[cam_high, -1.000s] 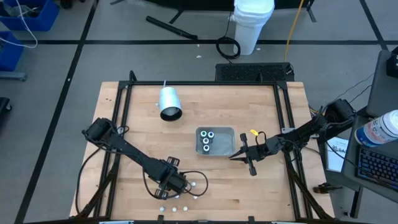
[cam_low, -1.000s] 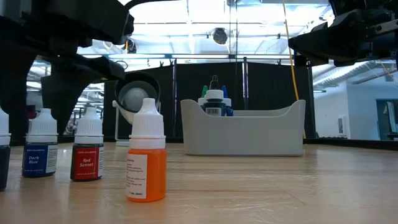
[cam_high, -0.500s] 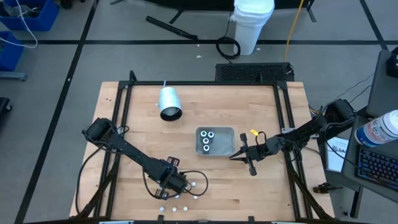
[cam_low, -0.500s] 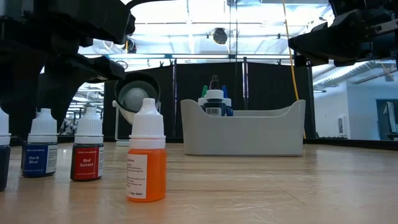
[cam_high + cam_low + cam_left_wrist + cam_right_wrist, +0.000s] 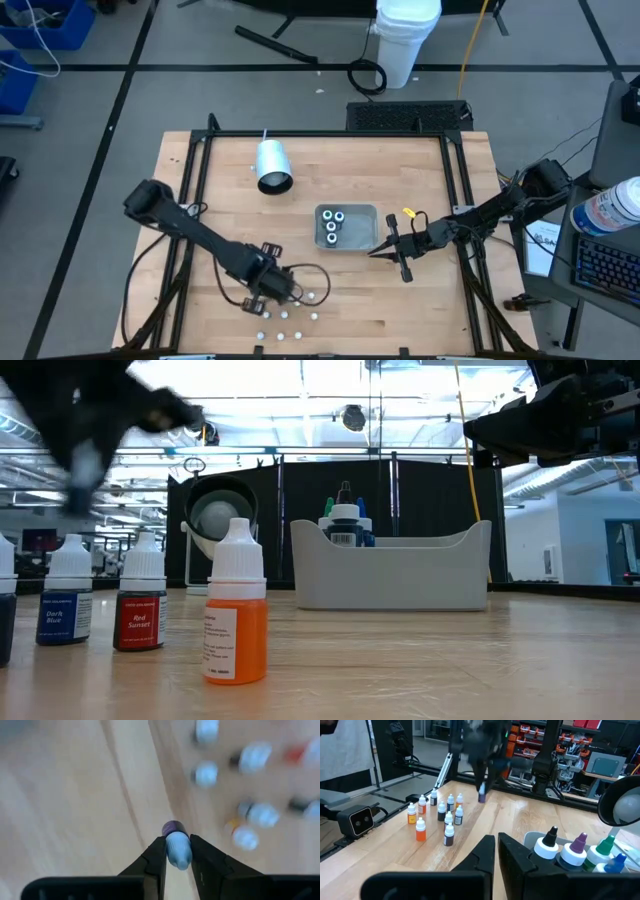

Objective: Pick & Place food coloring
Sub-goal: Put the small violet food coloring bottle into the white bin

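Your left hand (image 5: 174,854) grips a purple bottle (image 5: 175,846) by its cap, lifted off the desk (image 5: 400,300) above the loose bottles (image 5: 285,318). Right hand (image 5: 383,251) is clenched empty beside the tray (image 5: 362,210) (four bottles inside).

The high view hangs above and looks straight down, taking in the whole wooden surface (image 5: 400,300) and the floor around it. The low view sits at surface height among the bottles, so close that an orange bottle (image 5: 236,605) fills its foreground, and faces level toward the grey tray (image 5: 390,570) and the room behind. The left wrist view looks steeply down past its own fingers (image 5: 156,857) at the boards from close above. The right wrist view looks obliquely across the surface; it shares the tray (image 5: 532,840) with the high and low views, and the bottle cluster (image 5: 437,815) with all three.
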Action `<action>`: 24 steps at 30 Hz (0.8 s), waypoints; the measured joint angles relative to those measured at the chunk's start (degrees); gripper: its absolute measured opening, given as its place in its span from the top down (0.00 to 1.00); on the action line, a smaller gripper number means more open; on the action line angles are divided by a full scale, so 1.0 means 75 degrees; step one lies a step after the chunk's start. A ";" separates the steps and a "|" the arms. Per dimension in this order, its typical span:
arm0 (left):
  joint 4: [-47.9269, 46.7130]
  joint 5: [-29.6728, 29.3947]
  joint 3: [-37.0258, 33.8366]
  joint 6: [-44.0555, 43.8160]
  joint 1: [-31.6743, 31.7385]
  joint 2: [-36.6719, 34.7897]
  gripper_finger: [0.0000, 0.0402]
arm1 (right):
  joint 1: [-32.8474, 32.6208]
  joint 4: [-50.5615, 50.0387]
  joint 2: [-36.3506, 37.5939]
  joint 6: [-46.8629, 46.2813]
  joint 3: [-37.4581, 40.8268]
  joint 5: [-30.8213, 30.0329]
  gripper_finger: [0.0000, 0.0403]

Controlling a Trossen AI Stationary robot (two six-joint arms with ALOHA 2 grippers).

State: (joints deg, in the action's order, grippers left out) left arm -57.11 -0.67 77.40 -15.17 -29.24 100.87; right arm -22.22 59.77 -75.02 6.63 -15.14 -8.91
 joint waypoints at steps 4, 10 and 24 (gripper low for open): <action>-0.0018 -0.0691 0.0724 -0.0017 0.0301 -0.0152 0.81 | 0.0000 -0.0036 0.0000 0.0001 0.0000 -0.0017 0.96; 0.0001 -0.2047 0.1985 0.1606 0.0912 0.0092 0.81 | 0.0002 -0.0344 0.0230 0.0003 0.0009 -0.0849 0.96; -0.0715 -0.1913 0.5532 0.5139 0.2264 0.2467 0.82 | -0.0408 -0.1208 0.3488 -0.0030 0.1277 -0.1369 0.96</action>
State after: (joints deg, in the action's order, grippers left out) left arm -62.47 -15.02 118.89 23.37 -12.26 119.37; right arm -25.28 50.70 -48.86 6.41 -5.56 -19.18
